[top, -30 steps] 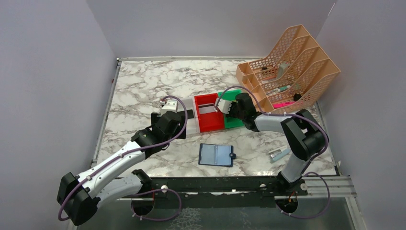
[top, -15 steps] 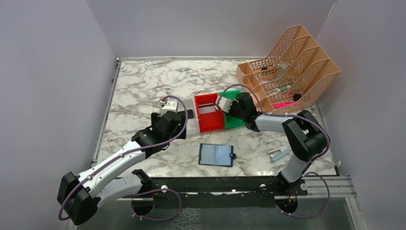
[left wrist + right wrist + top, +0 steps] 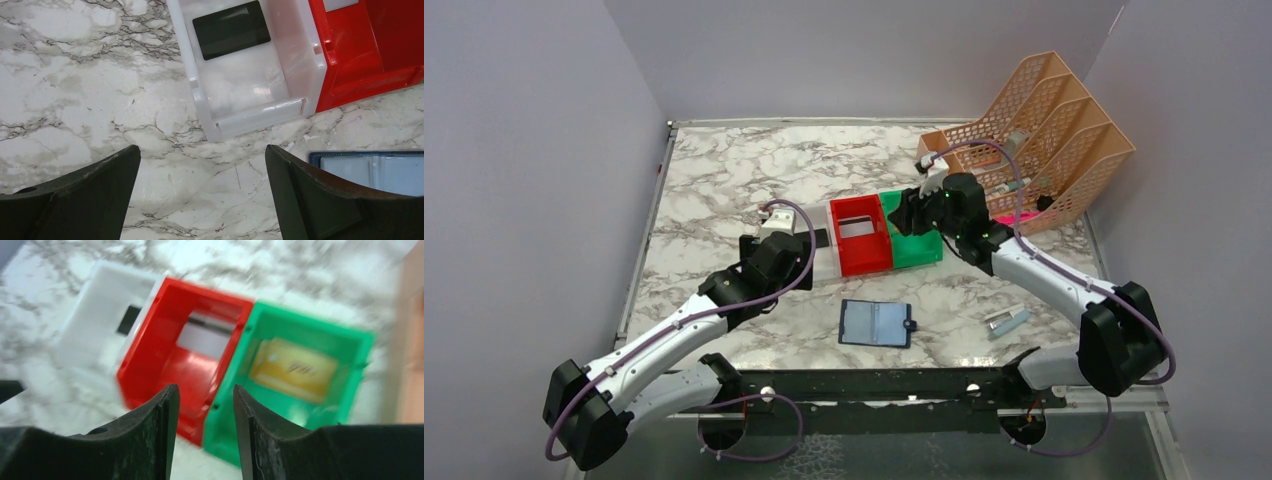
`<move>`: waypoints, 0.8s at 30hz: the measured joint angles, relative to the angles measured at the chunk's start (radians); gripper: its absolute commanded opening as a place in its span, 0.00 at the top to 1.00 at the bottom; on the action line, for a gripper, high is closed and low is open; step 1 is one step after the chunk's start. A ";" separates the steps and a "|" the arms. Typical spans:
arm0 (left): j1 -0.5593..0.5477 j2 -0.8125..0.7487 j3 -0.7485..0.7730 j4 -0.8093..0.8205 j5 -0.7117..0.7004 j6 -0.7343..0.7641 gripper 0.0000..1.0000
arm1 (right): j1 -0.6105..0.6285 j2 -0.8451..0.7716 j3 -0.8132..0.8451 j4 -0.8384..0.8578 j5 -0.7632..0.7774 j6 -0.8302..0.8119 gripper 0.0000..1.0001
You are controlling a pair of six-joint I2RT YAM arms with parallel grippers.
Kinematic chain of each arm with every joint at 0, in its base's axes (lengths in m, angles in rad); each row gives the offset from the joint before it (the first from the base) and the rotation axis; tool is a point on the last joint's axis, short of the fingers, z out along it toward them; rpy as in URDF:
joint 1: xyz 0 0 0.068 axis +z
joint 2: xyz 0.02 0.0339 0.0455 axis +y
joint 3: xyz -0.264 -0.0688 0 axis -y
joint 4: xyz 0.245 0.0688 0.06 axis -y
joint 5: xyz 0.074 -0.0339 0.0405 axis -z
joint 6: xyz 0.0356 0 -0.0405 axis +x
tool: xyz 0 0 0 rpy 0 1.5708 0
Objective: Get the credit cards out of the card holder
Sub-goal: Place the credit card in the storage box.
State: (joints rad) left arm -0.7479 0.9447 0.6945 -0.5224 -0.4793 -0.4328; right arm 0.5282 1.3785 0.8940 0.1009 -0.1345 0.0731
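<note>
Top external view: three plastic bins sit side by side, walls touching, at mid-table on the marble top (image 3: 724,170), each with one credit card lying flat inside. The white bin (image 3: 300,60) holds the black card (image 3: 231,29), the red bin (image 3: 864,262) the whitish-grey card (image 3: 202,338), and the green bin (image 3: 919,250) the gold card (image 3: 294,369). The card holder (image 3: 876,323) lies opened flat, apart from the bins, toward the near edge between the two arms. The left gripper (image 3: 202,150) hangs with its claw spread wide and empty over the white bin's near rim. The right gripper (image 3: 205,390) hovers above the red and green bins, fingers parted with nothing between them. A peach mesh organiser (image 3: 1064,130) fills the far right corner close to the green bin. A small silver object (image 3: 1007,320) lies near the right edge. Bare marble stretches left of and beyond the bins.
</note>
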 measured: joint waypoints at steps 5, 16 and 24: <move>0.000 -0.011 0.000 0.000 -0.004 0.000 0.01 | 0.084 -0.057 -0.162 -0.088 -0.043 0.312 0.52; 0.001 -0.042 0.000 0.000 -0.037 -0.012 0.01 | 0.497 -0.082 -0.191 -0.301 0.326 0.618 0.49; 0.003 -0.047 0.000 0.000 -0.048 -0.015 0.01 | 0.630 0.098 -0.084 -0.348 0.470 0.689 0.49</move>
State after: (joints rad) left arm -0.7452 0.8982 0.6945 -0.5220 -0.5270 -0.4480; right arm 1.1584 1.4769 0.8101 -0.2470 0.3351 0.7620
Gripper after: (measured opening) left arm 0.987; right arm 0.512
